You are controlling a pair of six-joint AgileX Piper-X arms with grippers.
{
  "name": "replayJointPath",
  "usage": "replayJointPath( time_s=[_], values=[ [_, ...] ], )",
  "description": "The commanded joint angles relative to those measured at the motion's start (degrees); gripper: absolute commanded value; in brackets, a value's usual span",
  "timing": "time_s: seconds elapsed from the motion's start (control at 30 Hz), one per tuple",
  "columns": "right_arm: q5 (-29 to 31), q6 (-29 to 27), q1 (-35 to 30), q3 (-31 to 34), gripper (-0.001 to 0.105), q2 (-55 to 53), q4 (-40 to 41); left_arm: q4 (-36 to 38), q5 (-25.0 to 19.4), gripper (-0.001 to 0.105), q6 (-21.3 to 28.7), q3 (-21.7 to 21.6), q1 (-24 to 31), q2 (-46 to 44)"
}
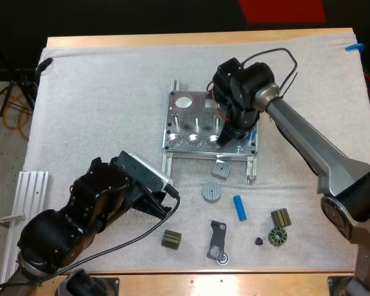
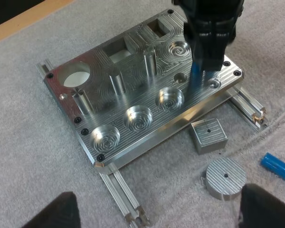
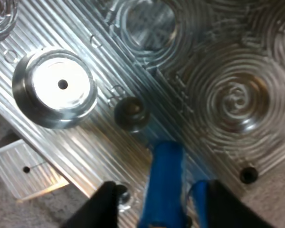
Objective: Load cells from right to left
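The right jaws are gripping a blue cell (image 3: pixel 164 183) from both sides and holding it tip-down, roughly upright, at the right end of the metal fixture (image 1: pixel 194 108) — the end where, by the task, loading ought to be starting. Its lower tip is showing close beside a small dark hole (image 3: pixel 130 113) in the grooved plate. Whether the cell is touching the plate or seated in it I cannot tell. Holding it upright is making sense, since a cylinder will only be entering a bore when lined up with it. The left jaws are standing wide apart with nothing between them, high over the white mat (image 1: pixel 111 92) at the fixture's near left — likely parked there to be clear of the working arm while its camera is looking across the whole plate. A second blue cell (image 1: pixel 240 208) is lying flat on the mat in front of the fixture, just beside a round metal disc (image 1: pixel 211 191) and near a square metal block (image 1: pixel 221 168), on the right arm's side of the bench (image 1: pixel 191 37). The three large round pockets (image 2: pixel 138 117) along the fixture's front edge are sitting empty.
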Motion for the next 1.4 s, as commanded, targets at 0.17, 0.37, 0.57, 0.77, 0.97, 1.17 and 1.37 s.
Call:
replayJointPath(
  time_s=[0.17,0.37,0.57,0.77,0.97,1.17,1.37],
  values=[
    [-1.4,2.4,0.0,-0.1,0.051,-1.1,-0.4,-0.8,-1.2,0.067,0.0,0.0,0.1,-0.3],
    [-1.4,2.6,0.0,-0.1,0.051,-3.9,-2.0,-0.8,-1.2,0.067,0.0,0.0,0.1,-0.3],
    [-0.4,2.6,0.0,-0.1,0.051,-6.4,-2.7,-0.8,-1.2,0.067,0.0,0.0,0.1,-0.3],
    [3.4,2.6,0.0,-0.1,0.051,-7.6,-2.0,-0.8,-1.2,0.067,0.0,0.0,0.1,-0.3],
    [3.6,2.6,0.0,0.0,0.051,-7.0,-1.4,-0.8,-1.2,0.067,0.0,0.0,0.1,-0.3],
    [4.5,2.6,0.0,0.3,0.048,-5.8,-1.9,-0.8,-1.2,0.067,0.0,0.0,0.1,-0.3],
    [5.6,2.5,0.0,0.4,0.048,-3.7,-2.1,-0.8,-1.2,0.067,0.0,0.0,0.1,-0.3]
  ],
)
